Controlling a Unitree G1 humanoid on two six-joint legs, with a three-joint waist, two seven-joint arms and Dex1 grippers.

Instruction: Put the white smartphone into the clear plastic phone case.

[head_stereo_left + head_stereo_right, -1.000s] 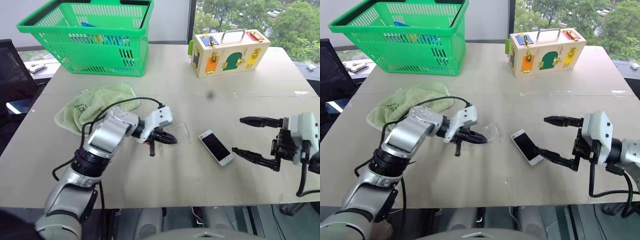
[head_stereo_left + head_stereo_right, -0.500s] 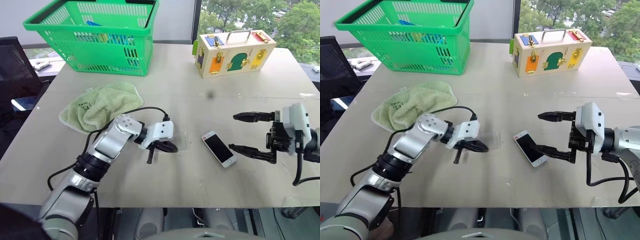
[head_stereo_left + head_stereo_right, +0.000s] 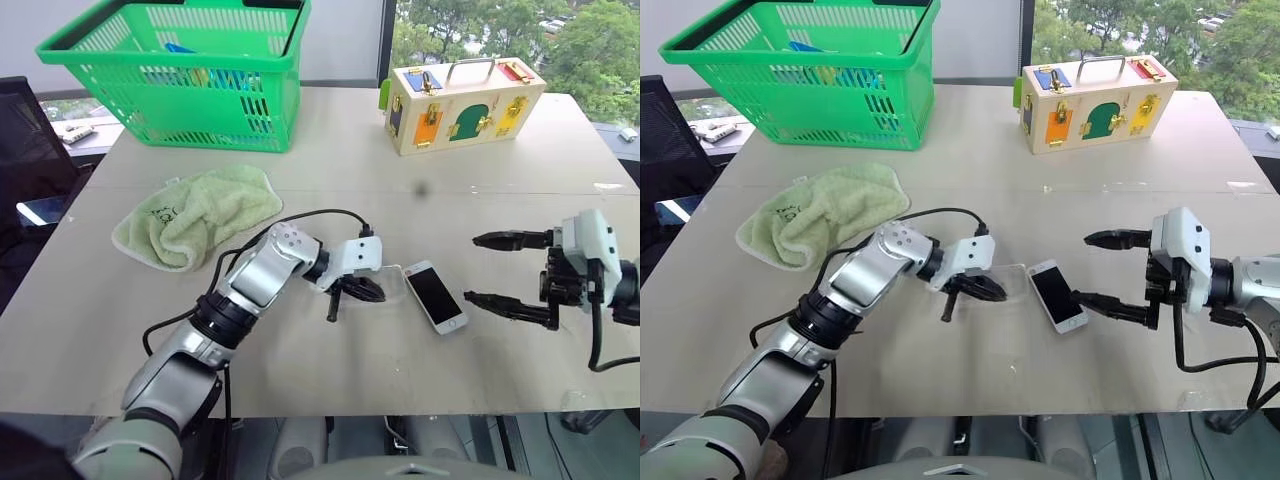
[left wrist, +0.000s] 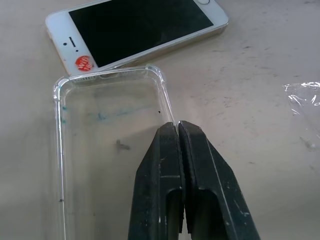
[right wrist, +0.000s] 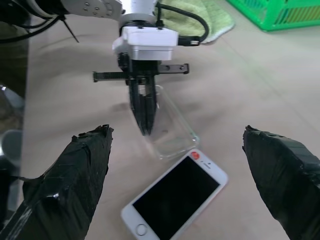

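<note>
Case and phone lie side by side on the table (image 3: 560,140), short ends nearly touching; the left gripper (image 4: 178,131), jaws clenched together, pinches a long wall of the clear plastic phone case (image 4: 107,150); the right gripper (image 3: 497,272) hovers released just beside the white smartphone (image 3: 434,295), screen up; judged step: aligning the case; next, lift the phone and seat it squarely; towel (image 3: 195,212), green basket (image 3: 180,70) and wooden box (image 3: 462,100) sit well apart, blocking nothing.
</note>
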